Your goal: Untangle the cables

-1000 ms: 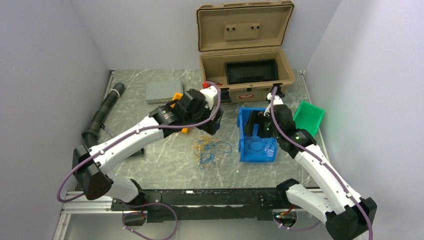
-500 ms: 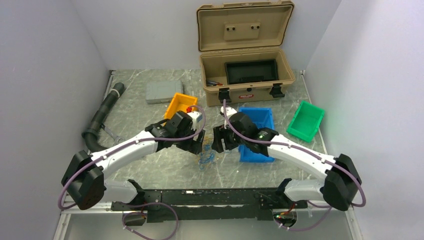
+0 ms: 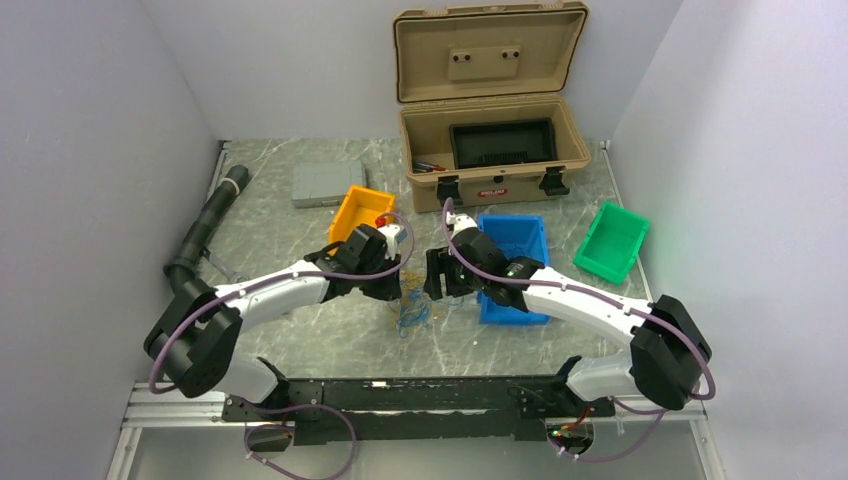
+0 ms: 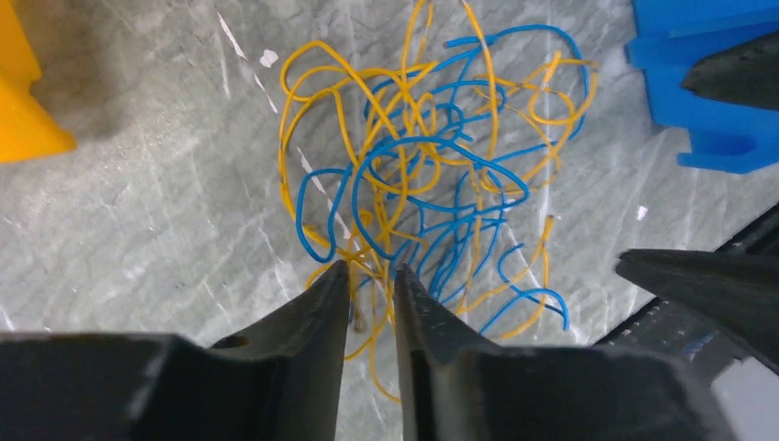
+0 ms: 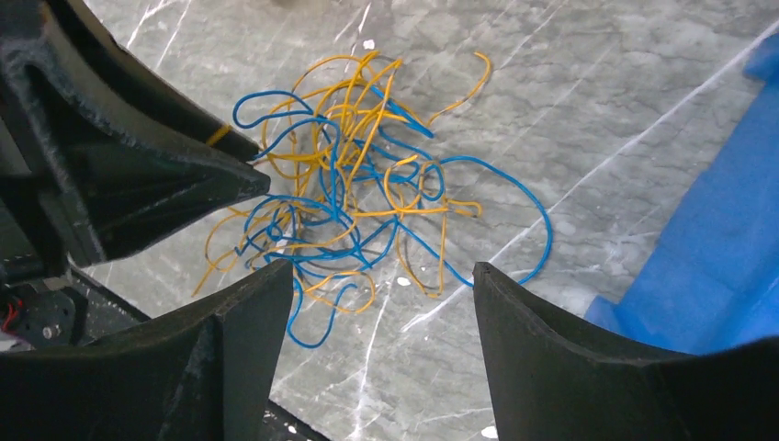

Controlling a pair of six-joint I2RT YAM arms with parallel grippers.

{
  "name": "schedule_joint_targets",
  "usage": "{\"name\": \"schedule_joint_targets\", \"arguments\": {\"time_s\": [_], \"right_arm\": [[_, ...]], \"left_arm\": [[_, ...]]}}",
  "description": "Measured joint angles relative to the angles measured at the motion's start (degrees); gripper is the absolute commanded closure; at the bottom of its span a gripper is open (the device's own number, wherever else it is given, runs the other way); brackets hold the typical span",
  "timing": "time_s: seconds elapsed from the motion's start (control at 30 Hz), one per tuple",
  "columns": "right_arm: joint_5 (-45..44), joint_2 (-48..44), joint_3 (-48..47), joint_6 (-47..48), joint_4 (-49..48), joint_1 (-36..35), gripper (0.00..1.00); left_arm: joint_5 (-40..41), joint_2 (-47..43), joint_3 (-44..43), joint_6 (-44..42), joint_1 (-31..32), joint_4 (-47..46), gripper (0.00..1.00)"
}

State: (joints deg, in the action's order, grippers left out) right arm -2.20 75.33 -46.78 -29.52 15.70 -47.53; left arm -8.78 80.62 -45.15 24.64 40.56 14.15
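A: 2 grippers hang over the cables (image 4: pixel 432 175); where does the bunch lie?
B: On the marble table (image 3: pixel 270 230), between the orange bin (image 3: pixel 358 208) and the blue bin (image 3: pixel 515 240), a loose knot of yellow and blue wire.
A: And the left gripper (image 4: pixel 370 276)?
B: Fingers (image 4: pixel 303 331) almost together, a slim gap left, yellow strands running through it at the knot's near edge.
A: The right gripper (image 5: pixel 381 276)?
B: Spread wide above the tangle, holding nothing.
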Motion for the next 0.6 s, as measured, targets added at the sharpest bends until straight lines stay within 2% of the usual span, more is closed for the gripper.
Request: {"name": "schedule_joint_targets", "arguments": {"time_s": [0.07,0.27,0.43,0.6], "right_arm": [[-1.2,-0.1,0.0,-0.4,0.0,0.0,0.26],[-4.7,-1.8,0.1,-0.7,0.3,0.0,0.22],[-6.4,-2.0,0.1,-0.5,0.5,0.0,0.25],[-6.3,1.4,-0.7,0.0,0.5,0.0,0.28]], "left_arm": [[0.0,1.5,0.0,-0.2,0.0,-0.9,1.00],[0.3,-0.2,0.3,-1.0,0.0,-0.6,1.00],[1.0,-7.8,3.0,-1.8,-0.6,-0.1,1.00],[1.0,-9.7,4.5,-2.5,-1.2,-0.1,1.00]]}}
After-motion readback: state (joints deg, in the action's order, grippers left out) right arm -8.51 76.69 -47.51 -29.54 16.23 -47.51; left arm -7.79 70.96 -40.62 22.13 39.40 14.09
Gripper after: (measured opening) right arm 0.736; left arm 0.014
